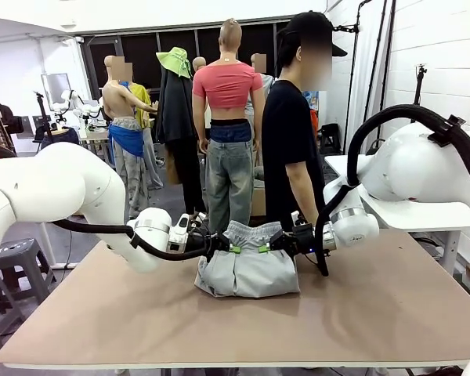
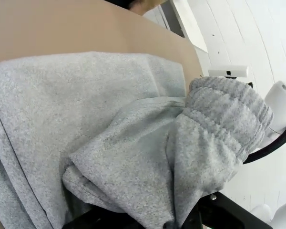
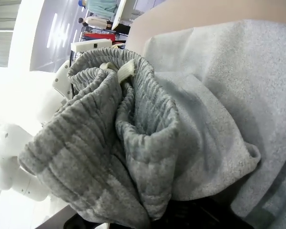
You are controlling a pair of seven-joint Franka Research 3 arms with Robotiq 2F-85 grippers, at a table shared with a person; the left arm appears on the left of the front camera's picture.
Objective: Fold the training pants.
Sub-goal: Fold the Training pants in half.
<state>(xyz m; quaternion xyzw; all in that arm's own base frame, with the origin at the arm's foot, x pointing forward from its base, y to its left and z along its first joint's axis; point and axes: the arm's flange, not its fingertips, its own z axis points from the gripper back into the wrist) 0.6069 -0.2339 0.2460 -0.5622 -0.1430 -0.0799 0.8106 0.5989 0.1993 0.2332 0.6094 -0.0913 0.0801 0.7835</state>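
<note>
The light grey training pants [image 1: 247,270] lie bunched and partly folded on the brown table [image 1: 376,313], their gathered waistband lifted at the far side. My left gripper [image 1: 233,249] is shut on the waistband's left end and my right gripper [image 1: 264,248] is shut on its right end, both just above the folded cloth. In the left wrist view the ribbed waistband [image 2: 229,114] hangs over the flat grey fabric [image 2: 62,105]. The right wrist view shows the doubled waistband [image 3: 124,129] with a white label [image 3: 125,70] pinched close to the camera.
A mannequin in a black shirt [image 1: 290,149] stands at the table's far edge, just behind the pants. The table has bare surface in front and to both sides. A grey stool [image 1: 19,262] stands at the left, and a white shelf [image 1: 423,211] at the right.
</note>
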